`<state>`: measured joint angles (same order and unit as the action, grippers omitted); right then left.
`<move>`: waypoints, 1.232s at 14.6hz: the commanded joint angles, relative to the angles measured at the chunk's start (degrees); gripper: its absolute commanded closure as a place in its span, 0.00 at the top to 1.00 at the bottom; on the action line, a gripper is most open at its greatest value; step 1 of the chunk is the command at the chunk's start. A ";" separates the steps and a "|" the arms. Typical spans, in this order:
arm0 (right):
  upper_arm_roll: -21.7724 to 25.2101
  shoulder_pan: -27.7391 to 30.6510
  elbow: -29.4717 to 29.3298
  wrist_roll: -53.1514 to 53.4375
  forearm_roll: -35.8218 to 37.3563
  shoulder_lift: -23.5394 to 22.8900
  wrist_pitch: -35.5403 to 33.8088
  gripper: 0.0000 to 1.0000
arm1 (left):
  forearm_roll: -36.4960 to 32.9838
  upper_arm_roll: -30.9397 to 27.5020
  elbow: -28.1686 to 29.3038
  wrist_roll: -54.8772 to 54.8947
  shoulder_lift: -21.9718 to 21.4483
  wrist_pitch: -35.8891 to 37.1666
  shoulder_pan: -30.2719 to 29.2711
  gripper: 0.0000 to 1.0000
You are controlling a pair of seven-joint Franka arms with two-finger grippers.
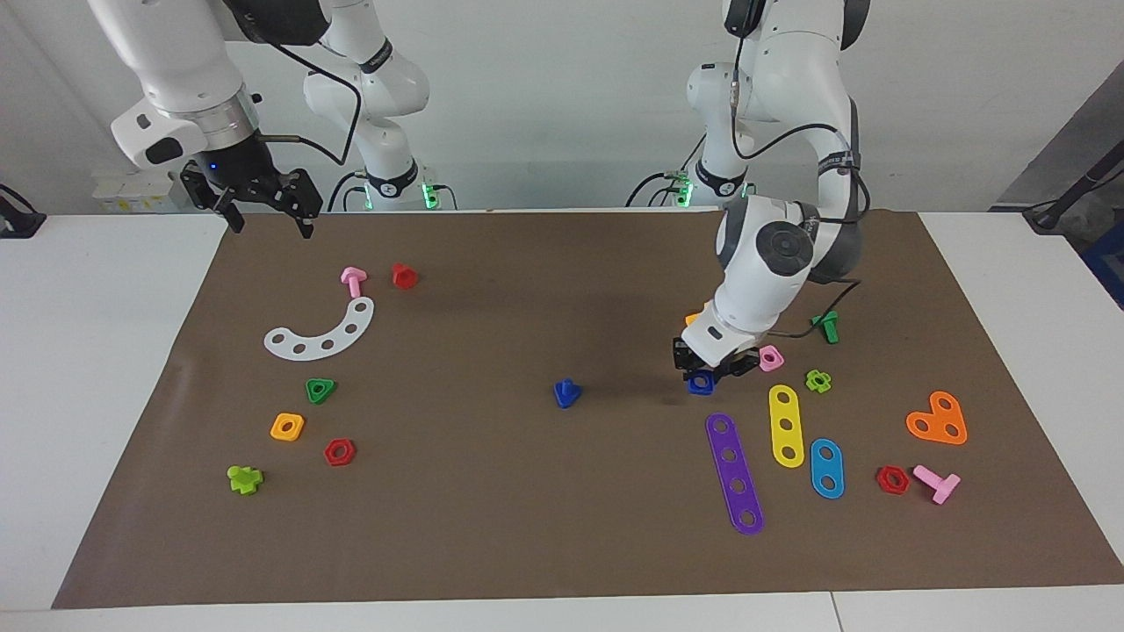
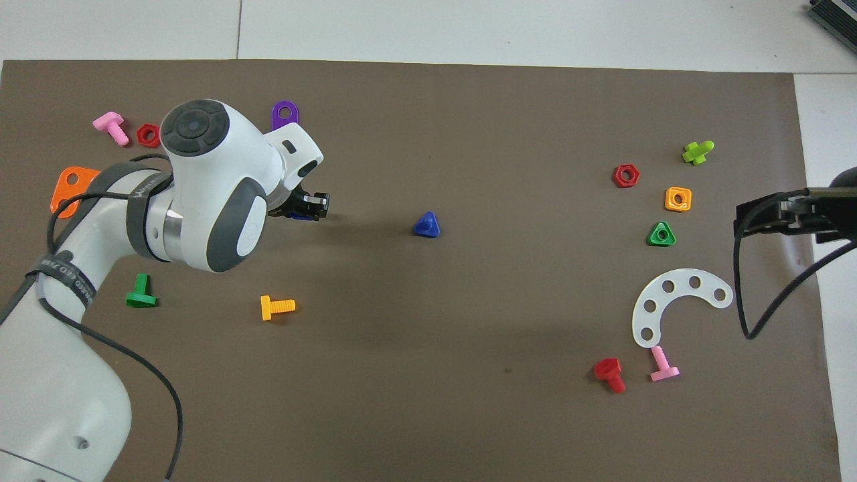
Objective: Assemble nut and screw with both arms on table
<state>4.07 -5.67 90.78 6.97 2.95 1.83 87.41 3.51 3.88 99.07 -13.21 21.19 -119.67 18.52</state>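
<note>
The blue square nut sits between the fingers of my left gripper, low at the brown paper of the table, beside a pink square nut. In the overhead view only a blue edge of the nut shows under the left gripper. The blue screw with a triangular head stands on the paper mid-table, apart from the gripper; it also shows in the overhead view. My right gripper is open and empty, raised over the paper's edge at the right arm's end, where the arm waits.
Purple, yellow and blue strips lie just farther from the robots than the left gripper. An orange screw and a green screw lie near it. A white curved strip, a green triangular nut and an orange nut lie toward the right arm's end.
</note>
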 commanded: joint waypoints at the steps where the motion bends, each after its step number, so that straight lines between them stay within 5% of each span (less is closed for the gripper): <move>1: -0.55 0.40 0.19 -1.61 -0.49 0.55 -0.75 1.00 | 1.66 -0.90 -4.14 -9.96 2.36 2.07 4.31 0.27; 9: -0.55 0.57 0.19 -1.69 -0.49 0.55 -0.84 1.00 | 4.40 -0.98 -16.09 -22.38 8.95 5.50 11.44 0.27; 18: -0.55 0.49 0.19 -1.61 -0.49 0.55 -0.84 1.00 | 5.01 -0.98 -16.55 -25.82 10.63 1.82 15.31 0.27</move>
<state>3.80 -5.67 90.78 6.97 2.95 1.83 87.41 7.48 3.94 84.26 -38.40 30.67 -117.24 32.80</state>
